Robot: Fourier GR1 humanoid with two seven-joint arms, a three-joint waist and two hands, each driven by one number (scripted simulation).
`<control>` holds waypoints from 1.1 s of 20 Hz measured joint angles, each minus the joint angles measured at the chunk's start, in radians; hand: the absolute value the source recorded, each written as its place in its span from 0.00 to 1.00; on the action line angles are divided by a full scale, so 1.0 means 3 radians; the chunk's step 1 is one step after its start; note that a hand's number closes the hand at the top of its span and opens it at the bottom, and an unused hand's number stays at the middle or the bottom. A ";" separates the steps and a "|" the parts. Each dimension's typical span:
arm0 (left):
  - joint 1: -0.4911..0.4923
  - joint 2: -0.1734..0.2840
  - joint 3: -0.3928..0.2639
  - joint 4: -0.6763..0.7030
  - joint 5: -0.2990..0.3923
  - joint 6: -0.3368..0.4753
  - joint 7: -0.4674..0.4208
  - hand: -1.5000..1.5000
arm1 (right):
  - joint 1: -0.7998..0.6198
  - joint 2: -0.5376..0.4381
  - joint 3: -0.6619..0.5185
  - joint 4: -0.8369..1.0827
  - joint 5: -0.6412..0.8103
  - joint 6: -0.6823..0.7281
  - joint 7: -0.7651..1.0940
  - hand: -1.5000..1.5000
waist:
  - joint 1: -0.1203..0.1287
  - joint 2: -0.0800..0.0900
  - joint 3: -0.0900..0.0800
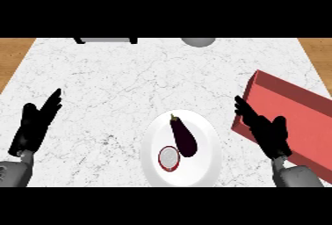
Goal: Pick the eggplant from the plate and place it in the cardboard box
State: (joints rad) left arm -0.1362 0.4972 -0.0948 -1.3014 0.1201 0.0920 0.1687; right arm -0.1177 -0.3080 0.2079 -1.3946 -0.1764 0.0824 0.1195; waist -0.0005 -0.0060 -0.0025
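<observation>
A dark purple eggplant (183, 136) lies lengthwise on a white plate (202, 167) near the counter's front middle, stem pointing away from me. A small round red-rimmed slice (168, 157) sits on the same plate, touching the eggplant's near end. The red box (295, 118) stands at the right edge of the counter. My right hand (266, 129) is open between the plate and the box, fingers straight and pointing away, just in front of the box's near corner. At the left, my left hand (35, 123) rests open, fingers up, well clear of the plate.
The white marble counter (130, 74) has wooden floor showing at both far corners. A grey object with dark legs (105, 40) and a grey round object (198, 41) sit at the far edge.
</observation>
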 measured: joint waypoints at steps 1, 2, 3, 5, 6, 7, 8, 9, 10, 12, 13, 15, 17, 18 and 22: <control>-0.0043 0.0020 0.0017 -0.0025 0.0001 -0.0035 -0.0014 0.50 | -0.0051 -0.0008 -0.0020 -0.0050 0.0000 0.0018 -0.0016 0.00 | -0.0001 -0.0004 -0.0004; -0.0080 0.0018 0.0015 -0.0049 0.0003 -0.0070 -0.0077 0.50 | -0.0162 -0.0030 -0.0048 -0.0121 -0.0017 0.0042 0.0003 0.00 | 0.0000 -0.0001 -0.0002; -0.0123 0.0003 -0.0017 -0.0113 -0.0021 -0.0084 -0.0142 0.50 | -0.0305 -0.0054 -0.0081 -0.0190 -0.0021 0.0055 0.0009 0.00 | 0.0009 -0.0002 0.0000; -0.0270 -0.0017 -0.0082 -0.0246 -0.0068 -0.0131 -0.0287 0.50 | -0.0632 -0.0078 -0.0116 -0.0355 -0.0009 0.0074 -0.0005 0.00 | 0.0018 -0.0010 -0.0001; -0.0356 -0.0024 -0.0114 -0.0323 -0.0093 -0.0155 -0.0366 0.50 | -0.0811 -0.0098 -0.0146 -0.0436 0.0000 0.0080 -0.0023 0.00 | 0.0023 -0.0017 -0.0001; -0.0403 -0.0043 -0.0153 -0.0377 -0.0100 -0.0189 -0.0424 0.50 | -0.0938 -0.0255 -0.0110 -0.0483 0.0149 0.0139 -0.0019 0.00 | 0.0022 -0.0024 -0.0008; -0.0422 -0.0081 -0.0203 -0.0430 -0.0104 -0.0224 -0.0498 0.50 | -0.1063 -0.0357 -0.0084 -0.0493 0.0277 0.0161 -0.0002 0.00 | 0.0034 -0.0018 -0.0008; -0.0438 -0.0096 -0.0235 -0.0490 -0.0095 -0.0271 -0.0539 0.50 | -0.1157 -0.0432 -0.0077 -0.0487 0.0356 0.0198 -0.0015 0.00 | 0.0041 -0.0011 -0.0006; -0.0439 -0.0110 -0.0265 -0.0550 -0.0097 -0.0304 -0.0575 0.50 | -0.1264 -0.0480 -0.0081 -0.0455 0.0406 0.0242 -0.0030 0.00 | 0.0049 -0.0004 -0.0003; -0.0425 -0.0110 -0.0283 -0.0632 -0.0110 -0.0356 -0.0657 0.50 | -0.1377 -0.0546 -0.0051 -0.0341 0.0541 0.0338 -0.0247 0.00 | 0.0061 0.0010 0.0002; -0.0413 -0.0139 -0.0306 -0.0636 -0.0134 -0.0357 -0.0707 0.50 | -0.1406 -0.0588 -0.0034 -0.0301 0.0607 0.0392 -0.0384 0.00 | 0.0058 0.0015 0.0003; -0.0411 -0.0144 -0.0306 -0.0671 -0.0139 -0.0386 -0.0759 0.50 | -0.1472 -0.0628 0.0074 -0.0215 0.0813 0.0446 -0.0658 0.00 | 0.0070 0.0025 0.0006; -0.0390 -0.0147 -0.0297 -0.0695 -0.0139 -0.0411 -0.0795 0.50 | -0.1502 -0.0686 0.0200 -0.0203 0.1008 0.0511 -0.0864 0.00 | 0.0065 0.0026 0.0007; -0.0383 -0.0179 -0.0321 -0.0705 -0.0166 -0.0398 -0.0812 0.50 | -0.1548 -0.0695 0.0266 -0.0193 0.1108 0.0533 -0.0924 0.00 | 0.0063 0.0027 0.0008; -0.0397 -0.0186 -0.0265 -0.0683 -0.0156 -0.0438 -0.0810 0.50 | -0.1738 -0.0785 0.0489 -0.0232 0.1397 0.0760 -0.0912 0.00 | 0.0046 0.0022 0.0006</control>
State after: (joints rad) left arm -0.2554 0.4414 -0.1744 -1.5063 0.0732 -0.0394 -0.0744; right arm -0.6391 -0.5435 0.3546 -1.4643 0.2427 0.3105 -0.1542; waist 0.0132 0.0007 -0.0006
